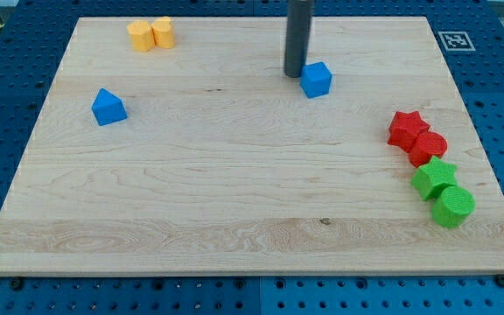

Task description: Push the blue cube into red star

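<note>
The blue cube (317, 79) lies on the wooden board near the view's top, a little right of centre. My tip (294, 73) stands just left of the cube, touching or almost touching its left side. The red star (407, 128) lies at the view's right, down and to the right of the cube, well apart from it. A red cylinder (428, 147) touches the star's lower right side.
A green star (433, 178) and a green cylinder (452, 206) sit below the red pair. A blue triangular block (108, 107) lies at the view's left. Two yellow blocks (150, 34) sit at the top left. The board's edge (252, 267) borders blue pegboard.
</note>
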Available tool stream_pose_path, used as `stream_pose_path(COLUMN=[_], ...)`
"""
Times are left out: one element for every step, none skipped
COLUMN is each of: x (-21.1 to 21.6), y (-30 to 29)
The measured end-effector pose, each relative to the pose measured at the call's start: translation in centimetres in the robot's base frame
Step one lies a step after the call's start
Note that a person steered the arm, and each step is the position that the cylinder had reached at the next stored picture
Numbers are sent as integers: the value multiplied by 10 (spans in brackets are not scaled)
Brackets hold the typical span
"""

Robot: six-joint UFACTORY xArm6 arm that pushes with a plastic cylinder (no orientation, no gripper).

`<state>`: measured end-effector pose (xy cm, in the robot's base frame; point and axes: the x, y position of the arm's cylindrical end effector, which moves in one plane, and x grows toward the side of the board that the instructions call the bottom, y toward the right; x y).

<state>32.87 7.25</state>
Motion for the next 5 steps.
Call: stream_pose_path(x=[12, 24, 32, 38, 44], y=[23, 15, 11, 26, 46])
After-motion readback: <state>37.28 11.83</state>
